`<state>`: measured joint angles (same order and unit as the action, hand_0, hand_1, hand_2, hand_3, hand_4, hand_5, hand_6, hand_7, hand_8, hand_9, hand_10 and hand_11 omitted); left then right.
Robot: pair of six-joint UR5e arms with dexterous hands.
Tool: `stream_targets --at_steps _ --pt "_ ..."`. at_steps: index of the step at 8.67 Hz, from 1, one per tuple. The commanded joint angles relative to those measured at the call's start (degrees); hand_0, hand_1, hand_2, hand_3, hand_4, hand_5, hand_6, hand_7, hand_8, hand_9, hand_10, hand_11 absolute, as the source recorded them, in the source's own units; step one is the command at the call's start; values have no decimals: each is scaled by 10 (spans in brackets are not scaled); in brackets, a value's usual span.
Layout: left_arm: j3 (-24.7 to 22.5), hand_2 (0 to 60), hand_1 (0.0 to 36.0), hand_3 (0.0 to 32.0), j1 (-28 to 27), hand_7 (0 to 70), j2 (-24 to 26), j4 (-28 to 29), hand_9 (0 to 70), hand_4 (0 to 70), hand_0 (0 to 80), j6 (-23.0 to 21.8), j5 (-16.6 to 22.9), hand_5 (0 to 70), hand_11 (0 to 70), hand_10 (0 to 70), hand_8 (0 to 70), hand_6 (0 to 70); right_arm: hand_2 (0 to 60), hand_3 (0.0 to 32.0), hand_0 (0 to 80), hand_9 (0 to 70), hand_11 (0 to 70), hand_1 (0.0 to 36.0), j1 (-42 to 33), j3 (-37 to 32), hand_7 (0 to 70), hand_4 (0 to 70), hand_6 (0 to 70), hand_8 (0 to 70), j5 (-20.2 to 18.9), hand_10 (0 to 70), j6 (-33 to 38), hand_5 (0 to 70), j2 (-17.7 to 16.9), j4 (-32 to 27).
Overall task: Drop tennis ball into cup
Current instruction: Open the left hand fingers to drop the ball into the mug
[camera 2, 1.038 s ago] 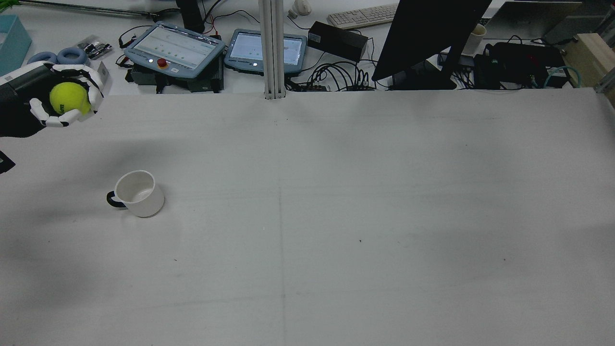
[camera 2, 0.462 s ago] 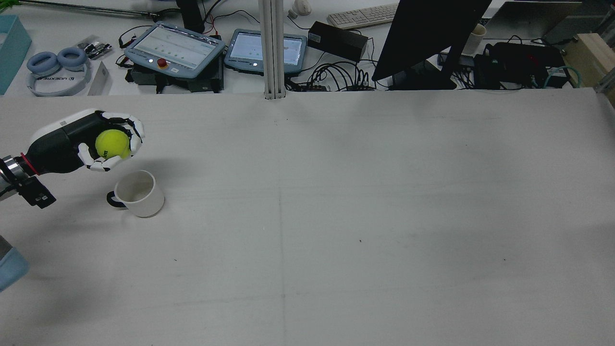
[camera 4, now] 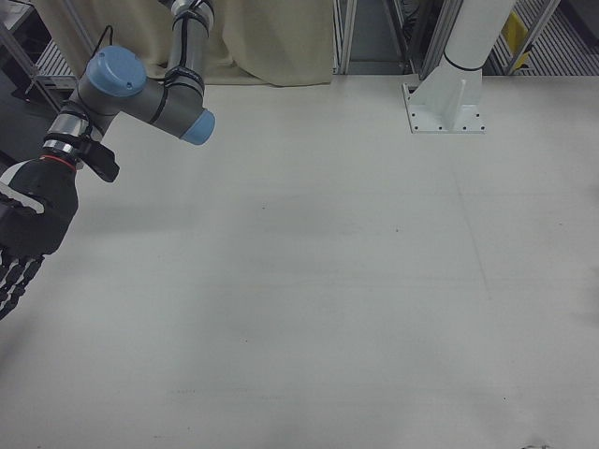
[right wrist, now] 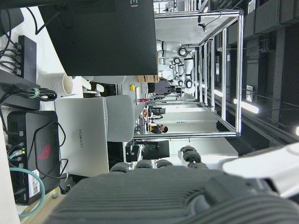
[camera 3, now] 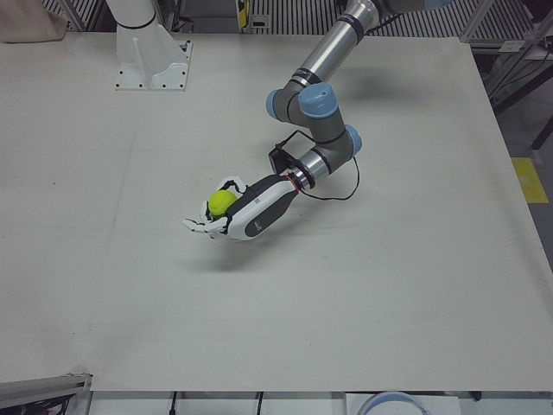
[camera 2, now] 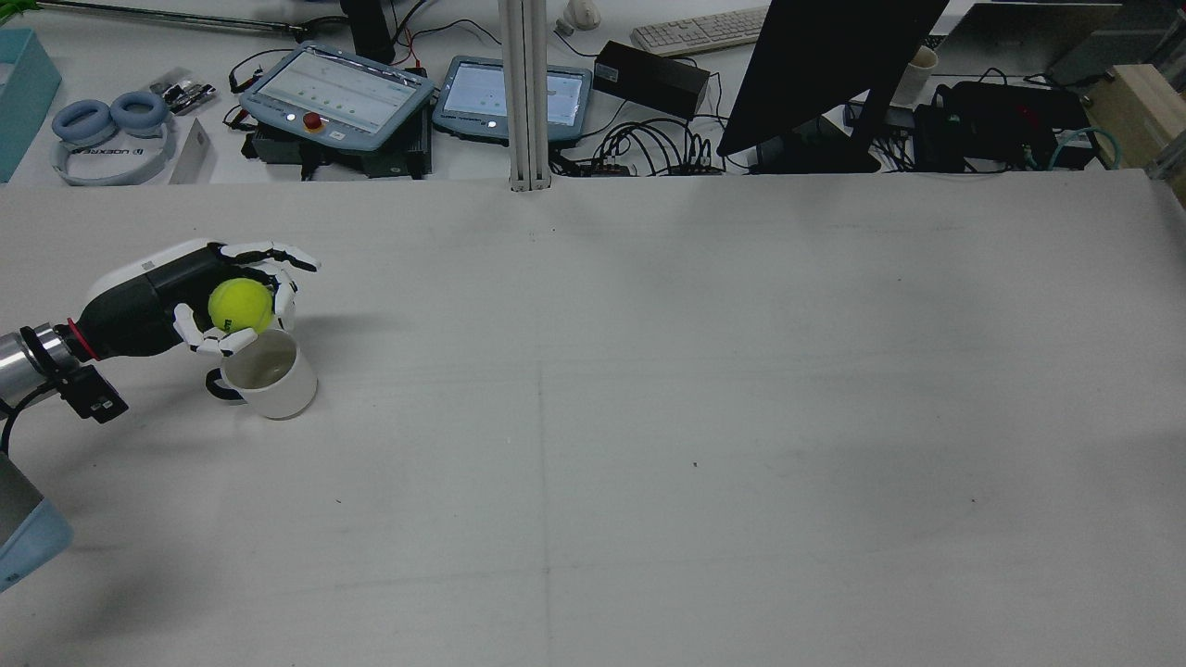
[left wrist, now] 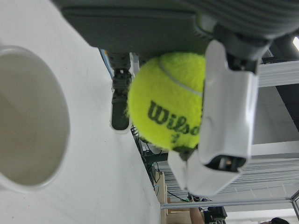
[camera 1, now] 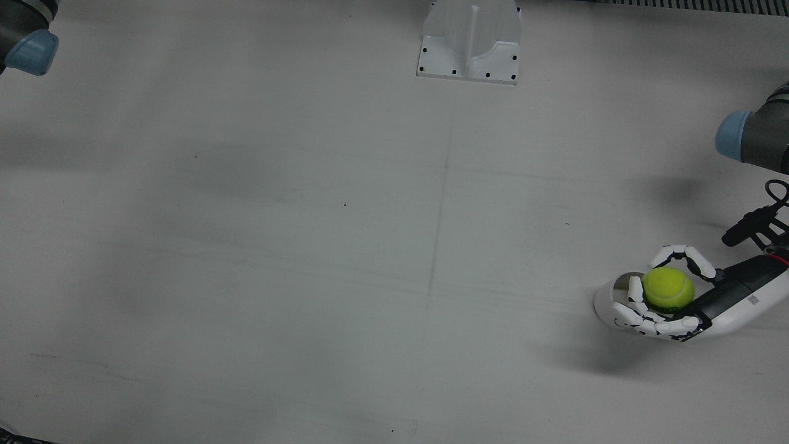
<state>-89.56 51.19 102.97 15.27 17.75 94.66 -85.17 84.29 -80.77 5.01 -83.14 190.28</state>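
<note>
My left hand (camera 2: 185,295) is shut on the yellow-green tennis ball (camera 2: 240,306) and holds it just above the far rim of the white cup (camera 2: 271,375), which stands upright on the table with a dark handle. The upper fingers (camera 2: 278,252) stretch outward over the ball. In the front view the ball (camera 1: 668,288) covers only the right part of the cup (camera 1: 607,297). The left hand view shows the ball (left wrist: 168,100) beside the cup's open mouth (left wrist: 28,116). My right hand (camera 4: 26,229) hangs empty at the table's edge with its fingers extended.
Beyond the table's far edge are two teach pendants (camera 2: 338,94), headphones (camera 2: 107,130), cables and a black monitor (camera 2: 825,65). A metal post (camera 2: 524,93) stands at the far edge's middle. A white pedestal (camera 1: 470,43) sits on the robot's side.
My left hand has carried the ball from the far left edge down and to the right, to just over the cup. Its upper fingers have spread a little.
</note>
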Motion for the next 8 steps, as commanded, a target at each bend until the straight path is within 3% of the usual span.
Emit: stream_targets --at_steps 1,2,4,7,8 --pt "23 600 360 0 -16 340 0 11 267 224 800 7 -20 224 449 290 260 527 0 0 0 0 0 0 0 0 0 0 0 0 0 0 0 0 0 0" --pt "28 583 360 0 -18 321 -1 13 258 210 755 7 -27 220 434 279 258 542 0 0 0 0 0 0 0 0 0 0 0 0 0 0 0 0 0 0" --pt "31 559 360 0 -18 332 -1 15 257 195 640 0 -27 180 425 274 221 369 0 0 0 0 0 0 0 0 0 0 0 0 0 0 0 0 0 0" --pt "30 598 350 0 -17 315 -1 13 248 201 596 -5 -25 181 418 271 228 426 0 0 0 0 0 0 0 0 0 0 0 0 0 0 0 0 0 0" --pt "30 547 337 0 -17 324 -1 12 252 215 595 -6 -24 179 419 272 228 426 0 0 0 0 0 0 0 0 0 0 0 0 0 0 0 0 0 0"
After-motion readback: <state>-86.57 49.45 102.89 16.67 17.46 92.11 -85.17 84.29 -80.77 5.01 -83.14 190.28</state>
